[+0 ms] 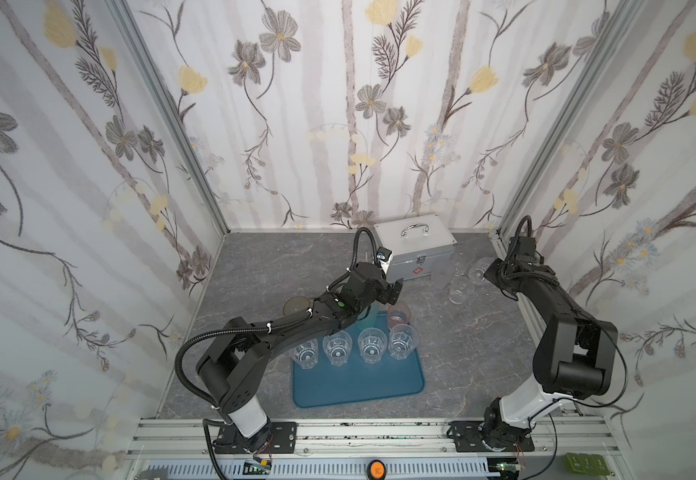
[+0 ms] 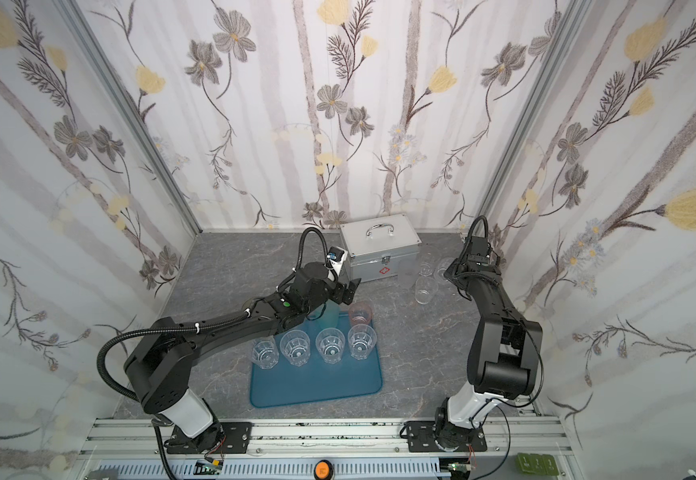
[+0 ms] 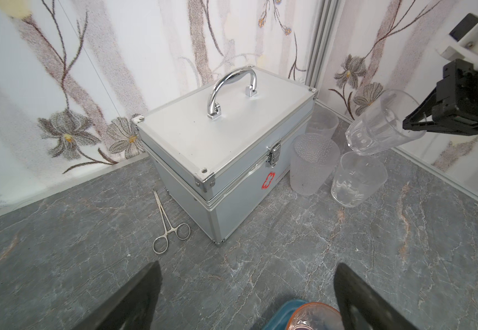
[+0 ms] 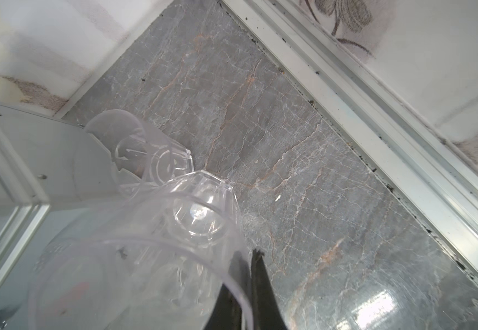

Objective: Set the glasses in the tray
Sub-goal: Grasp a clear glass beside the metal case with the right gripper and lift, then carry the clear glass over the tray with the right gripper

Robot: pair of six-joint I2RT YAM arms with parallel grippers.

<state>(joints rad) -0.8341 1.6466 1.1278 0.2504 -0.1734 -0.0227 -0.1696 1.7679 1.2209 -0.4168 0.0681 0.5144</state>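
Note:
The teal tray (image 1: 358, 386) (image 2: 317, 386) lies at the front centre with a row of several clear glasses (image 1: 337, 348) standing in it. A short pink glass (image 1: 398, 316) (image 3: 314, 317) and a tall teal glass (image 1: 369, 318) stand at its far edge. My left gripper (image 1: 396, 293) (image 3: 247, 264) hovers open and empty just above the pink glass. At the back right, my right gripper (image 3: 414, 125) (image 4: 249, 254) is shut on the rim of a clear glass (image 3: 383, 123) (image 4: 175, 243), which hangs tilted above the table. Below it stand two other clear glasses (image 3: 357, 180) and one frosted one (image 3: 313, 163).
A silver metal case (image 1: 414, 245) (image 3: 223, 143) with a handle stands at the back centre, right beside the loose glasses. Metal forceps (image 3: 169, 225) lie on the table next to it. The right wall rail (image 4: 374, 120) runs close behind the right gripper.

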